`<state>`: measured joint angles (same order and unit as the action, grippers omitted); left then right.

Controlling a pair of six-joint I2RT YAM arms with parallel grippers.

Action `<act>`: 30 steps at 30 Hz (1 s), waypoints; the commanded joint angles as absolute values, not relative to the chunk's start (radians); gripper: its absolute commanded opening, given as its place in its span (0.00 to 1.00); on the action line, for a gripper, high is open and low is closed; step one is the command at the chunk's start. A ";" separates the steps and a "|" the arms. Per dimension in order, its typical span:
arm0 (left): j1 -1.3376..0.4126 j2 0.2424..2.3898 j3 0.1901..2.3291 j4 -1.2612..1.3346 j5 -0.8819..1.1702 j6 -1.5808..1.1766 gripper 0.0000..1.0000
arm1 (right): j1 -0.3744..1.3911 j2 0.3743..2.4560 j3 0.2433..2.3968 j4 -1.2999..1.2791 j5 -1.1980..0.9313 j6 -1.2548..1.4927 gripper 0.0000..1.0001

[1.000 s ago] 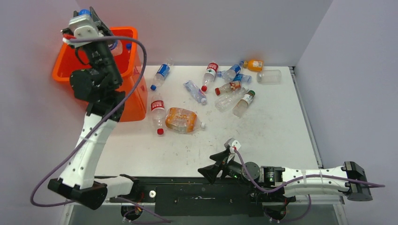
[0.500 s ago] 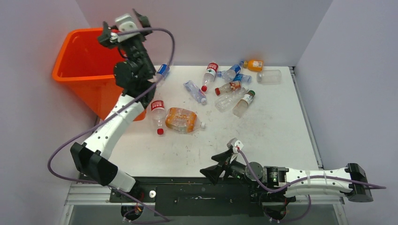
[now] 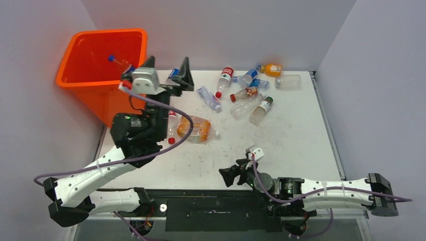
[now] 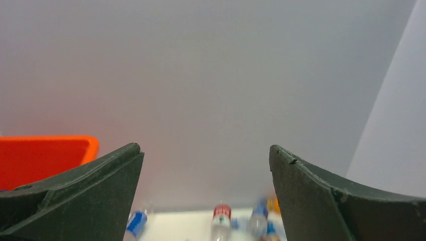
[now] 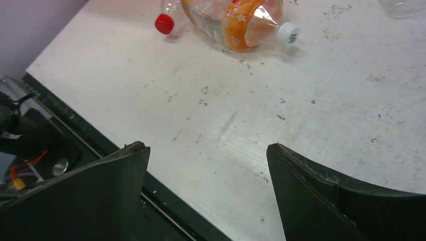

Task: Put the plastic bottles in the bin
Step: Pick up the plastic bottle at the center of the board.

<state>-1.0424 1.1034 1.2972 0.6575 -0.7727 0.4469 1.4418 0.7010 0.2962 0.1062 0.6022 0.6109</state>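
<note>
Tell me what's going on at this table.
Two robot arms are moving plastic bottles from a table into an orange bin. The left gripper is raised beside the bin, jaws open and empty. A blue-capped bottle is dropping into the bin. The right gripper hovers low near the table's front edge, jaws open, holding nothing. About a dozen bottles lie scattered on the table, not yet binned.

A scuffed white bench sits boxed by plain pale lilac walls at nine, twelve and three o'clock.
</note>
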 commanded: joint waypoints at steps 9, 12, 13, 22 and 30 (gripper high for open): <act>-1.043 1.174 1.336 -0.351 -0.428 0.025 0.96 | 0.985 0.869 0.524 0.039 0.369 0.598 0.90; -1.045 1.167 1.283 -0.388 -0.354 0.034 0.96 | 0.845 0.866 0.557 0.031 0.314 0.604 0.90; -1.045 1.154 1.248 -0.377 -0.337 0.036 0.96 | 0.798 0.865 0.566 0.028 0.298 0.612 0.90; -1.056 0.989 0.902 -0.174 -0.326 0.117 0.96 | 0.419 0.866 0.553 0.019 0.298 0.757 0.90; -1.299 0.900 0.792 -0.118 -0.690 0.360 0.96 | 0.223 0.912 0.444 0.256 0.284 0.803 0.90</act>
<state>-1.1812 0.9558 0.8417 -0.2382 -0.4709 0.1875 0.2844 0.8185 0.4416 0.1097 0.3077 0.7635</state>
